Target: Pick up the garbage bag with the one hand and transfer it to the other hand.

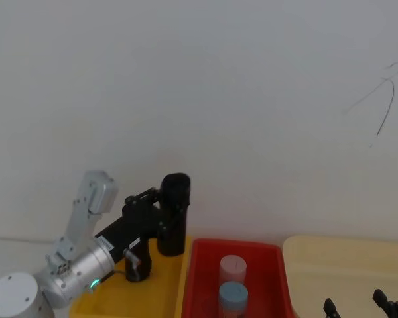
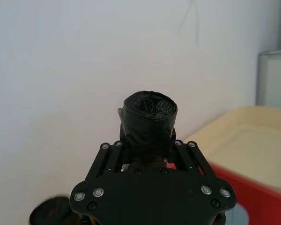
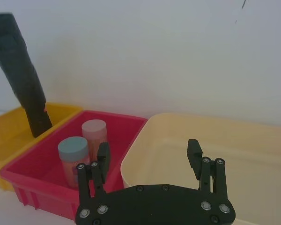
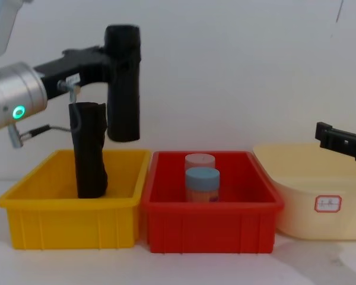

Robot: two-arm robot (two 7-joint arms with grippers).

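Head view: the left gripper point(image 1: 164, 218) pinches the garbage bag point(image 1: 176, 189) above the yellow bin point(image 1: 113, 299).

Left wrist view: its fingers point(image 2: 113, 154) bite soft plastic near the top (it may slip or swing).

Right wrist view: the right gripper point(image 3: 149, 152), fingers spread, is well right of that bin.

Chest view adds the second roll point(image 4: 89, 151) in the bin, beside the bag's lower end.

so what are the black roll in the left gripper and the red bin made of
The garbage bag, shut in the left gripper, looks like thin matte black plastic film: its top end is crinkled and folded. The red bin looks like rigid moulded plastic: smooth, shiny walls, stiff rim.
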